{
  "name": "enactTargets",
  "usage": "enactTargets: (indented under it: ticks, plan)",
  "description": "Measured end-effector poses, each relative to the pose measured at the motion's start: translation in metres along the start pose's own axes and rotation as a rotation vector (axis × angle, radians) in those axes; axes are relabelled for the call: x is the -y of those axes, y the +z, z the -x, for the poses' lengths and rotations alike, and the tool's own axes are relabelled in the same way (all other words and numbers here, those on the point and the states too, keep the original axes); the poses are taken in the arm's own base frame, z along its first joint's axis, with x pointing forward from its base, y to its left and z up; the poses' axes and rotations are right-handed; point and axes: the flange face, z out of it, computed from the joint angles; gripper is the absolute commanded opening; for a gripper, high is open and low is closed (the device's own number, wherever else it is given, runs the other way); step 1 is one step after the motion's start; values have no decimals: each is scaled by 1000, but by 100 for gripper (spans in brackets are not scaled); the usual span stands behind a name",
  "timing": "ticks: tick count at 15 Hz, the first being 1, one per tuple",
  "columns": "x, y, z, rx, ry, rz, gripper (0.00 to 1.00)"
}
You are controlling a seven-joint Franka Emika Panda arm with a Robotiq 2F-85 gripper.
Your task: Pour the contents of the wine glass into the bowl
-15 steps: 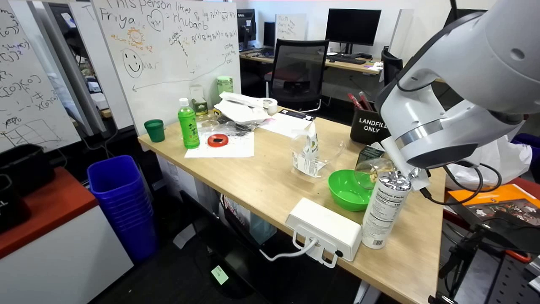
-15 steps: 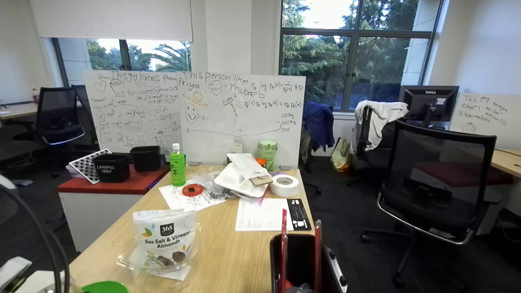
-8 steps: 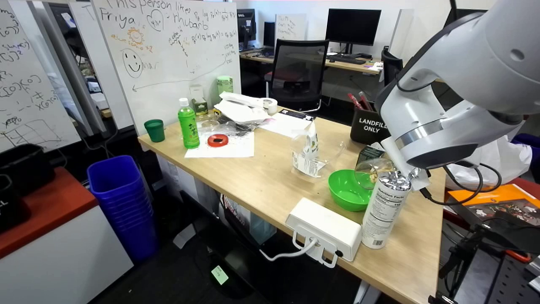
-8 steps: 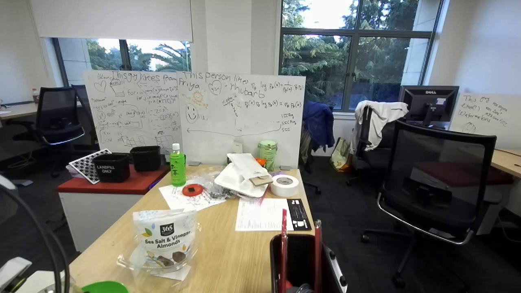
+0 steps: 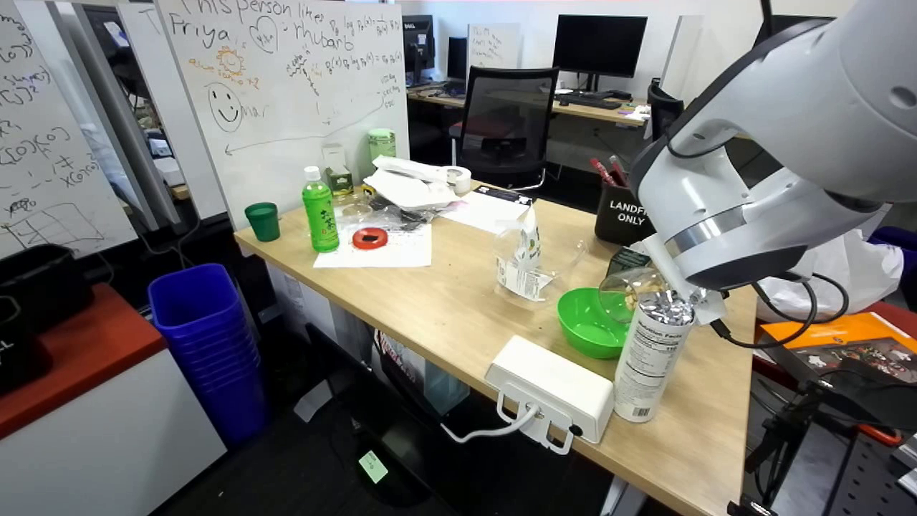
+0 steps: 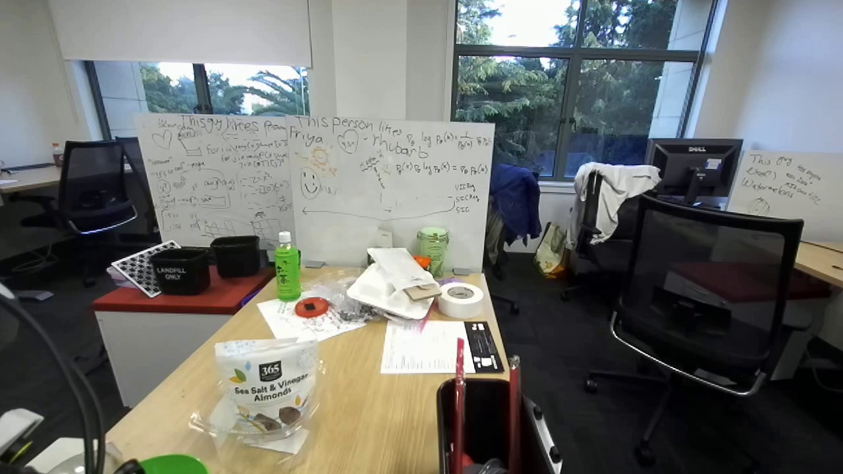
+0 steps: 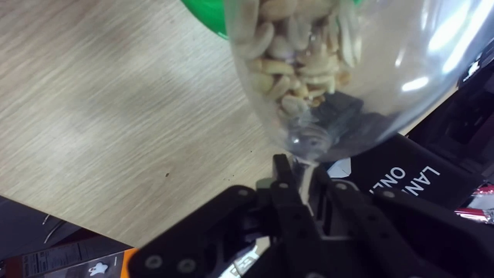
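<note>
The gripper [image 7: 303, 170] is clenched on the stem of the wine glass [image 7: 386, 92], which tilts toward the green bowl [image 5: 584, 330], nuts [image 7: 291, 73] lying inside the glass. In an exterior view a tall white canister [image 5: 648, 369], just beside the bowl, stands in front of the stem and blocks sight of it, and a white box [image 5: 551, 383] sits close by the bowl too. Beyond the bowl are a dark box [image 5: 623, 259] just past it, an almond bag [image 6: 267, 382] near it, and, farther off, a black bin [image 5: 620, 215].
</note>
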Motion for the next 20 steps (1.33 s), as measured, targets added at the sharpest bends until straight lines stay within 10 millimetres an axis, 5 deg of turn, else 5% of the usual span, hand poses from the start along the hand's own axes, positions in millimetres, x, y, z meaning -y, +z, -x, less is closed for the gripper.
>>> enactTargets:
  ticks: [11,20]
  plan:
    - [15,-3,-8,-138,-52,-40,4]
    - [18,-11,8,-204,-88,-112,4]
